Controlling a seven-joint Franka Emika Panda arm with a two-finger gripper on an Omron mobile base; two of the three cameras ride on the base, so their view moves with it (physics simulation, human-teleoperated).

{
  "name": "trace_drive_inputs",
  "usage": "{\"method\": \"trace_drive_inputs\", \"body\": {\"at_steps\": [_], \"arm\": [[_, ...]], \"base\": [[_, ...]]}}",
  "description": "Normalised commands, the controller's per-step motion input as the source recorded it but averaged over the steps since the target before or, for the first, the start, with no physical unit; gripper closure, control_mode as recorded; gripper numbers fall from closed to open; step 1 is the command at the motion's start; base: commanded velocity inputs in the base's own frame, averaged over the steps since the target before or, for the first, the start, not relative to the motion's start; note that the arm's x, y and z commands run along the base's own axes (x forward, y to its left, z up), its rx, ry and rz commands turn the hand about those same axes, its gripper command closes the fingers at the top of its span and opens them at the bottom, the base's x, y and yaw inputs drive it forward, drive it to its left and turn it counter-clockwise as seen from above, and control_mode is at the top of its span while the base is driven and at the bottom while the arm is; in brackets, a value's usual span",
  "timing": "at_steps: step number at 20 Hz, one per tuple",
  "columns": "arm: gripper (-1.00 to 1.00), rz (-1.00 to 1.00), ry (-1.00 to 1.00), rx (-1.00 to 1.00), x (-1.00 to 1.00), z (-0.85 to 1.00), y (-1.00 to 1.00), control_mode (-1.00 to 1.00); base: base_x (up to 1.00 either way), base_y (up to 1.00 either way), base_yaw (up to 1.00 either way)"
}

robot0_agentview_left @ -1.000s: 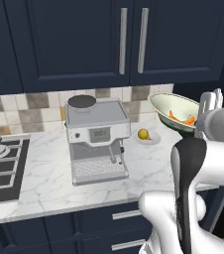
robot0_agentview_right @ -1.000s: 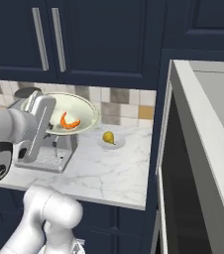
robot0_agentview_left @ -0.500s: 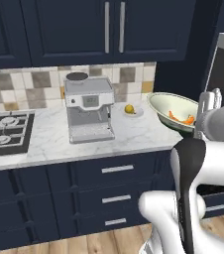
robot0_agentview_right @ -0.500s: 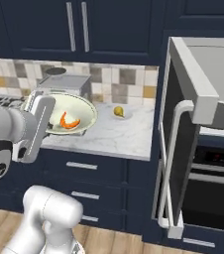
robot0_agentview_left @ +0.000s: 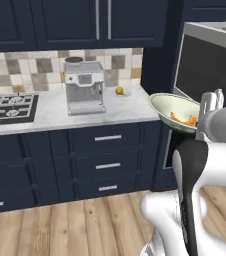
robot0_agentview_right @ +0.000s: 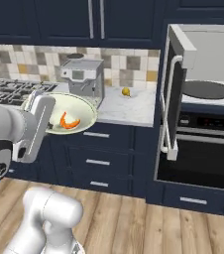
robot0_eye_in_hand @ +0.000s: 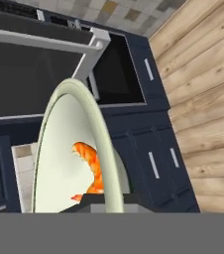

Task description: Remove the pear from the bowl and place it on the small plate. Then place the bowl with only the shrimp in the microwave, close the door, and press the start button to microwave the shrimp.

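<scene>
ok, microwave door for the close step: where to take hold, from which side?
The long vertical handle on the free edge of the door, probably from the room side. The door stands open toward the robot. The gripper is shut on the bowl, so place that first.

text: none legible | labels: none | brands: none | numbers: none | signs: none

You're looking at a smooth, matt cream-green bowl (robot0_agentview_right: 73, 115) that reads as glazed ceramic. Beside it, the countertop (robot0_agentview_left: 60, 112) looks like polished white marble with grey veins. On that counter, the coffee machine (robot0_agentview_left: 85, 86) has a brushed silver metal finish. The microwave door (robot0_agentview_right: 172, 99) shows dark glossy glass, and below it the floor (robot0_agentview_right: 134, 218) is pale wood planks.
</scene>
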Motion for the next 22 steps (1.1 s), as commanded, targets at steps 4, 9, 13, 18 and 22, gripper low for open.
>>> {"method": "trace_drive_inputs", "body": {"at_steps": [4, 9, 13, 18, 22], "arm": [[1.00, 0.00, 0.00, 0.00, 0.00, 0.00, 0.00, 1.00], [1.00, 0.00, 0.00, 0.00, 0.00, 0.00, 0.00, 1.00], [1.00, 0.00, 0.00, 0.00, 0.00, 0.00, 0.00, 1.00], [1.00, 0.00, 0.00, 0.00, 0.00, 0.00, 0.00, 1.00], [1.00, 0.00, 0.00, 0.00, 0.00, 0.00, 0.00, 1.00]], "base": [[-0.95, -0.47, 0.00], [-0.59, -0.80, -0.01], [-0.34, -0.90, 0.00], [-0.18, -0.92, 0.00], [0.00, -0.83, 0.00]]}}
